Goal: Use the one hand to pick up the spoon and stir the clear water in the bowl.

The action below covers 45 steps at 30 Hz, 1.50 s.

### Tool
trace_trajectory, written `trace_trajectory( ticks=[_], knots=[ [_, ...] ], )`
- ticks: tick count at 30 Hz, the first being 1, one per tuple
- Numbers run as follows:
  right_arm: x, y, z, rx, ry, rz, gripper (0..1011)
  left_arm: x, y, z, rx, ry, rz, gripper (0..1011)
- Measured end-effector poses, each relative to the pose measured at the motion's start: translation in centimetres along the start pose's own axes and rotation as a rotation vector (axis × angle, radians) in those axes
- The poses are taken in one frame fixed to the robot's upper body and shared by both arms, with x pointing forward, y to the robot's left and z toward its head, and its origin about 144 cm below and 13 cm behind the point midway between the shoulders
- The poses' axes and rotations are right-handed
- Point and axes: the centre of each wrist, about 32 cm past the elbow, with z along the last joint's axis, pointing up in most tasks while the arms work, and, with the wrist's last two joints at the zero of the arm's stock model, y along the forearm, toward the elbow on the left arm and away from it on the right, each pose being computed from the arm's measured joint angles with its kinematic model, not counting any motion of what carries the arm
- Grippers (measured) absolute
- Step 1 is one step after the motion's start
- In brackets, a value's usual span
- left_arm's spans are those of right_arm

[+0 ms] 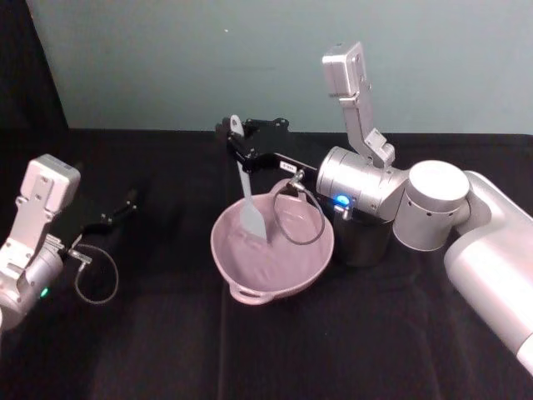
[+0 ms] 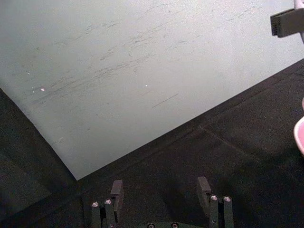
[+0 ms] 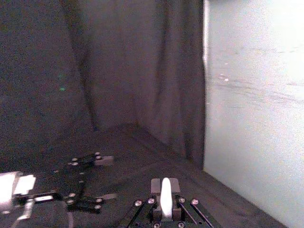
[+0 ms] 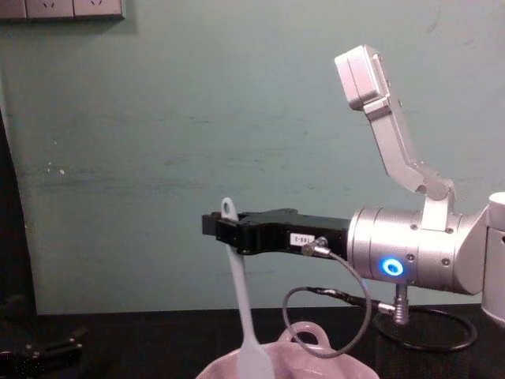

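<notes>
My right gripper [image 1: 239, 148] is shut on the thin handle of the white spoon [image 1: 251, 218], just below the hole at its end. The spoon hangs nearly upright, its flat blade down inside the pale pink bowl [image 1: 218, 243] toward the far left side. The clear water [image 1: 279, 250] is hardly distinguishable from the glossy pink inside. From the chest, the right gripper [image 4: 229, 230] holds the spoon [image 4: 241, 304] above the bowl [image 4: 304, 359]. The spoon handle [image 3: 165, 195] stands between the closed fingers in the right wrist view. My left gripper [image 1: 125, 205] rests open at the far left.
A black wire-mesh cup [image 1: 364, 243] stands right of the bowl, partly behind my right arm. A grey cable loops over the bowl's right rim. Black cloth covers the table, with a pale green wall behind. The left gripper [image 2: 160, 190] faces that wall.
</notes>
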Motion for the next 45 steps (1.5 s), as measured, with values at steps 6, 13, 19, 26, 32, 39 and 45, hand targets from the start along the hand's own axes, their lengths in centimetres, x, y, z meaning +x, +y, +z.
trace_trajectory(
  ticks=[6,13,19,26,32,39,45],
  knots=[
    [0.9,-0.8,0.4,-0.003,-0.021,-0.049,112,0.0,0.0,0.0,0.000,0.000,0.000,1011],
    [1.3,-3.2,0.6,-0.017,-0.030,-0.098,112,0.0,0.0,0.0,0.000,0.000,0.000,1011],
    [0.3,-4.6,0.6,-0.017,-0.025,-0.093,112,0.0,0.0,0.0,0.000,0.000,0.000,1011],
    [-1.2,-5.0,0.4,0.008,0.006,-0.056,112,0.0,0.0,0.0,0.000,0.000,0.000,1011],
    [-2.3,-3.9,0.0,0.021,0.038,-0.011,112,0.0,0.0,0.0,0.000,0.000,0.000,1011],
    [-2.5,-1.8,-0.4,0.031,0.062,0.013,112,0.0,0.0,0.0,0.000,0.000,0.000,1011],
    [-1.9,-0.1,-0.7,0.045,0.075,0.004,112,0.0,0.0,0.0,0.000,0.000,0.000,1011]
  ],
)
